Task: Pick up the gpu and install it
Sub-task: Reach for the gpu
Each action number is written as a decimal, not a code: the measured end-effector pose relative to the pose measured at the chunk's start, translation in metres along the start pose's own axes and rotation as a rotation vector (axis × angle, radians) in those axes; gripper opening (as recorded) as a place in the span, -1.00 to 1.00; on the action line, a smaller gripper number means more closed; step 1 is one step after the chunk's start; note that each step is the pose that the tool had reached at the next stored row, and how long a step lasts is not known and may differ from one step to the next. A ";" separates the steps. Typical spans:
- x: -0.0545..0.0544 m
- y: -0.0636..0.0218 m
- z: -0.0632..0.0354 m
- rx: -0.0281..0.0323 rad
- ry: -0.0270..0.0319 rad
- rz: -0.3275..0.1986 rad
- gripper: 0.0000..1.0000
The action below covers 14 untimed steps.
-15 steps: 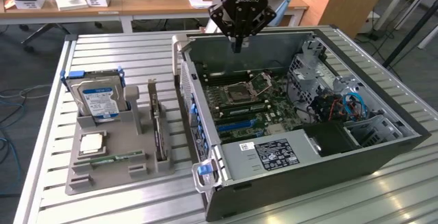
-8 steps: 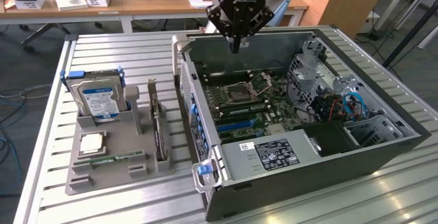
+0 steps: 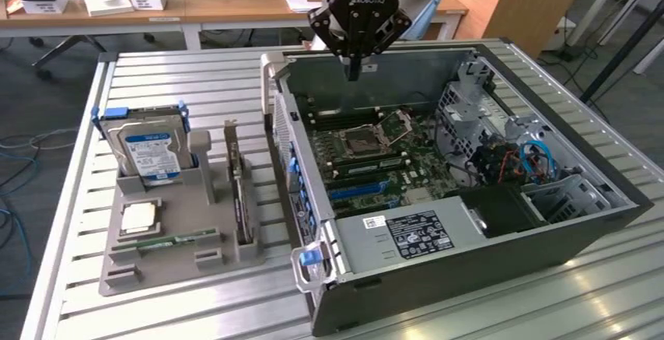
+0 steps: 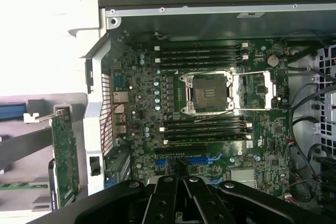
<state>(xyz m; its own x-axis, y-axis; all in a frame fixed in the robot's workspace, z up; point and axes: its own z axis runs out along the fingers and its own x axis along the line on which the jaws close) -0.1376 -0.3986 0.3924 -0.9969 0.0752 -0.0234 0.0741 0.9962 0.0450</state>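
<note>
Black fingers of the gripper (image 4: 181,174) fill the near edge of the wrist view, pressed together at the tips with nothing between them. In the exterior view the gripper (image 3: 353,71) hangs from an arm that comes down almost vertically, with its tips pointing straight down over the far side of the open computer case (image 3: 581,231), above the motherboard (image 3: 363,149) and clear of it. The wrist view looks down on the empty processor socket (image 4: 207,93), the memory slots and a blue expansion slot (image 4: 197,159) just beyond the fingertips. The gpu (image 3: 241,200) is outside the case, standing on edge in a grey holder (image 3: 171,266) on the slatted bench (image 3: 155,75), just beside the case's side wall on the exterior view's left; the wrist view shows its green board and silver bracket (image 4: 65,156). The case wall stands between it and the gripper. The holder also carries a hard drive (image 3: 151,149), upright, a processor (image 3: 140,217) and a memory stick (image 3: 171,240). A power supply (image 3: 410,235) sits at the near end of the case.
</note>
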 end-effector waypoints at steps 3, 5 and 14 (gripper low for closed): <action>0.003 -0.0001 0.0000 0.0000 0.0000 0.000 -0.80; 0.004 -0.0002 0.0002 -0.0001 0.0000 0.000 -0.80; 0.014 -0.0006 0.0007 0.0000 0.0000 0.000 -0.80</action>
<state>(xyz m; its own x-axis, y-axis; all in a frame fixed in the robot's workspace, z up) -0.1513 -0.3981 0.3913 -0.9969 0.0753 -0.0234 0.0742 0.9962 0.0451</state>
